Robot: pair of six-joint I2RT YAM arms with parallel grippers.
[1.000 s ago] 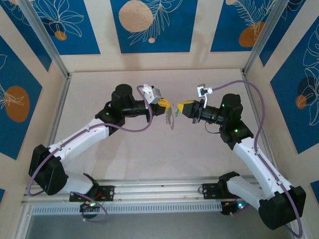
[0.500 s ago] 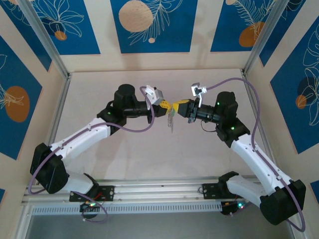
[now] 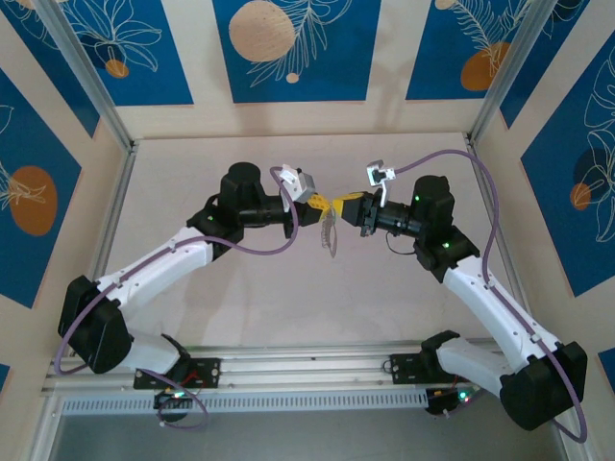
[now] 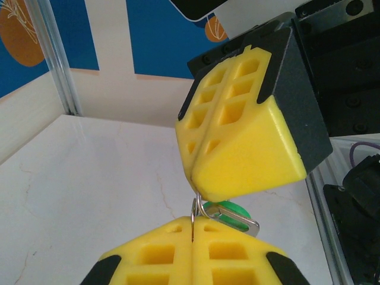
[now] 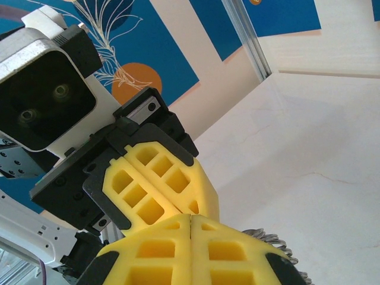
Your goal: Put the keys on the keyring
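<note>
1. The key, a small silvery piece with a mint-green head, sits in the narrow gap between the two grippers' yellow foam tips. It is held up in the air above the table and lies tilted, just behind a thin wire loop.
2. That wire belongs to the keyring. In the top view it hangs as a pale grey oval just below the point where the two grippers meet, clear of the table surface. In the right wrist view its fringe of small metal pieces peeks out beside the near foam pads.
3. The left gripper has its jaws clenched. The thin wire of the keyring runs straight down into the seam between its pads, so it is grasping the keyring.
4. The right gripper also has its jaws pressed together, with no gap at the seam. Its tip touches the wire loop right above the key, but I cannot tell whether anything is pinched inside.
5. Both arms reach inward from the near edge and meet tip to tip over the middle of the table.
6. Walls with blue panels enclose the table.
</note>
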